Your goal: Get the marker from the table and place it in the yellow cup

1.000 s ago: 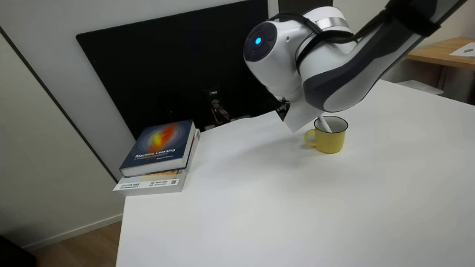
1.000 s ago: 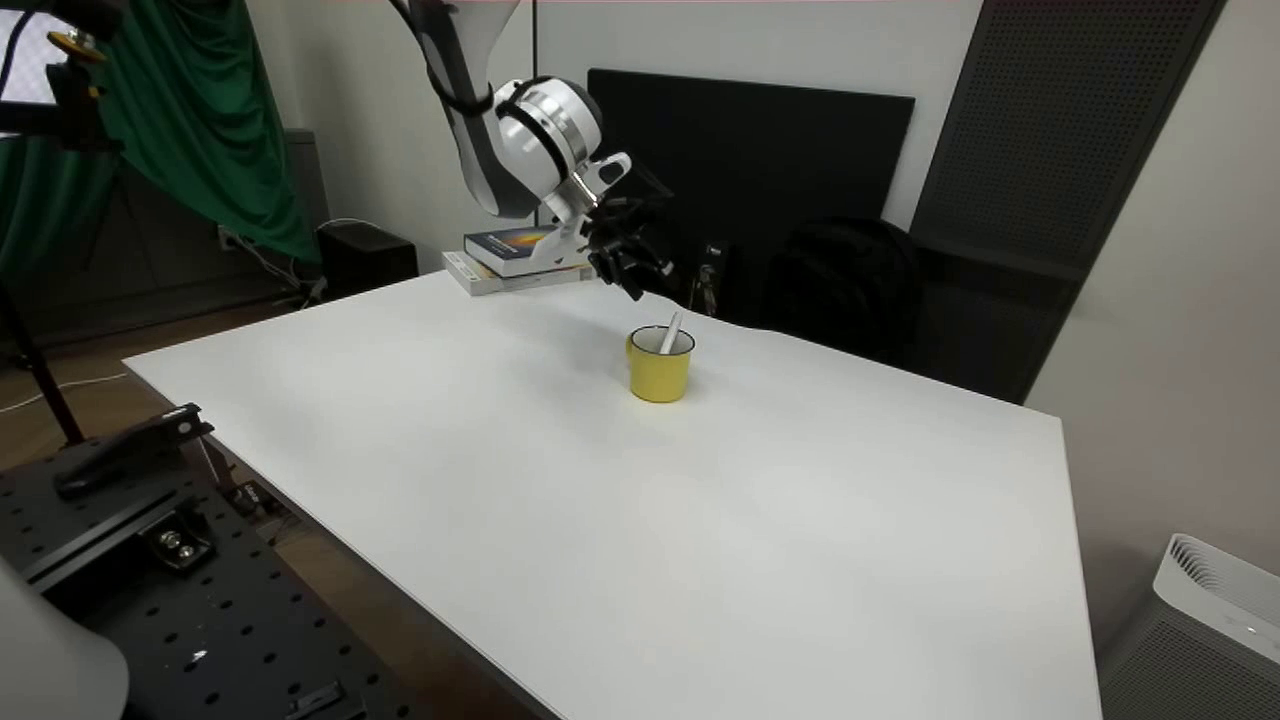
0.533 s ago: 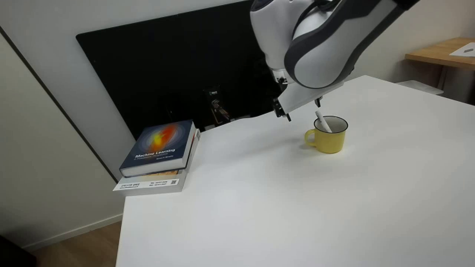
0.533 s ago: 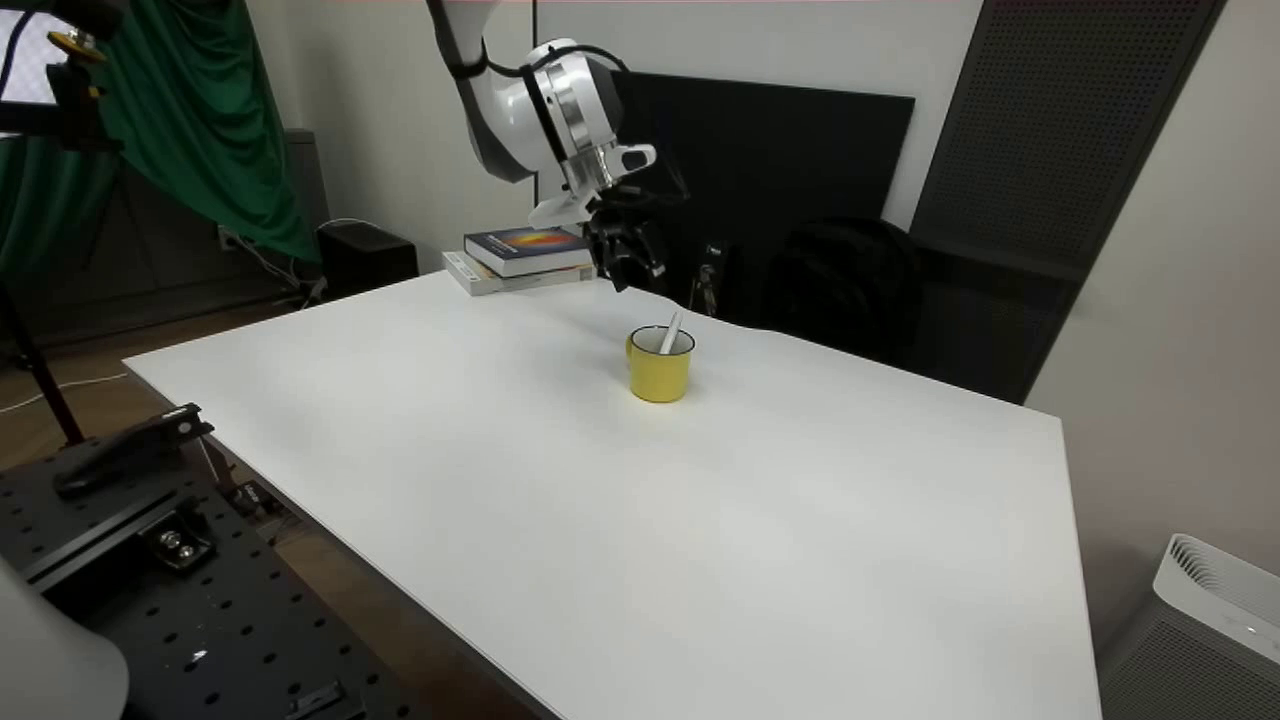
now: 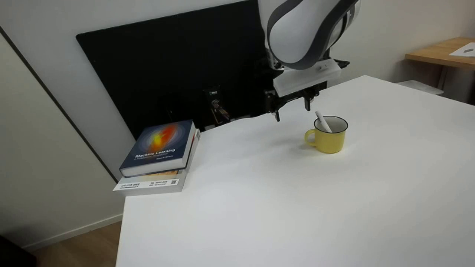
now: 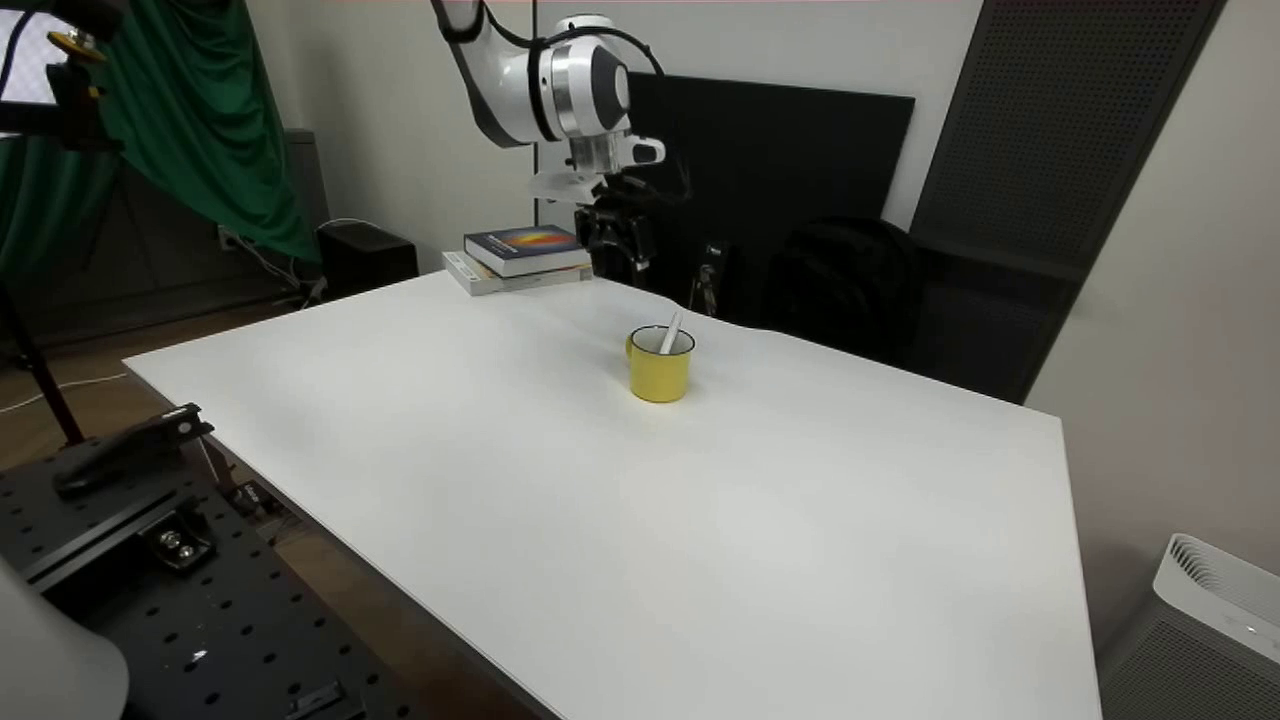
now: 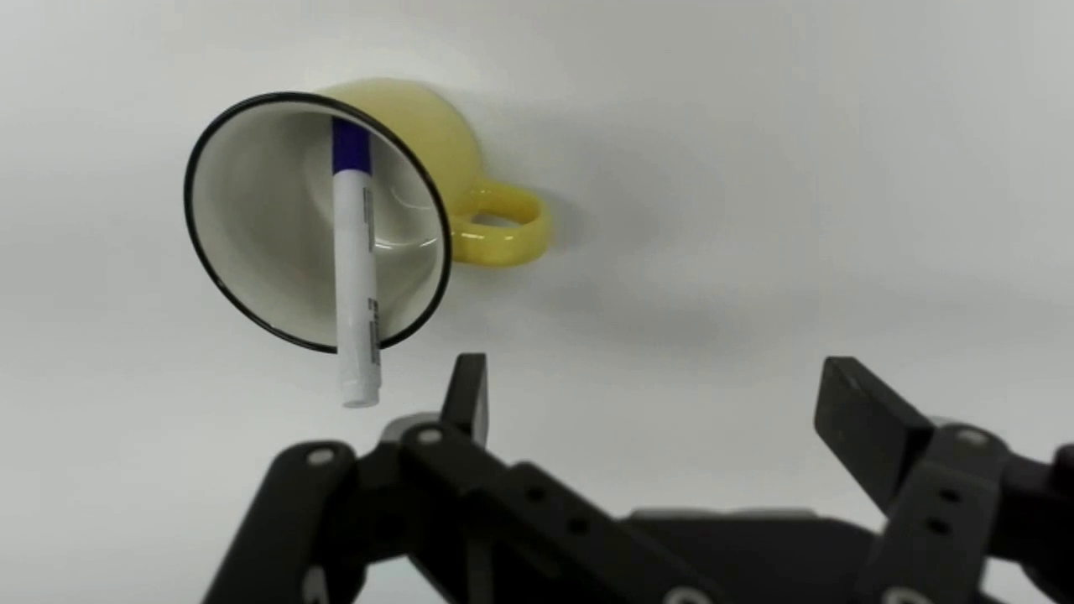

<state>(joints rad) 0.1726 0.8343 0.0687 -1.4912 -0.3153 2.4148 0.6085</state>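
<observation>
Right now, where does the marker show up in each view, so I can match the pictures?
In an exterior view, the marker slants in the yellow cup, right of centre.
In an exterior view, the marker tilts up out of the cup, near the centre.
In the wrist view, the marker runs almost straight up and down, left of centre.
Shared landmark: the yellow cup, visible in all three.
</observation>
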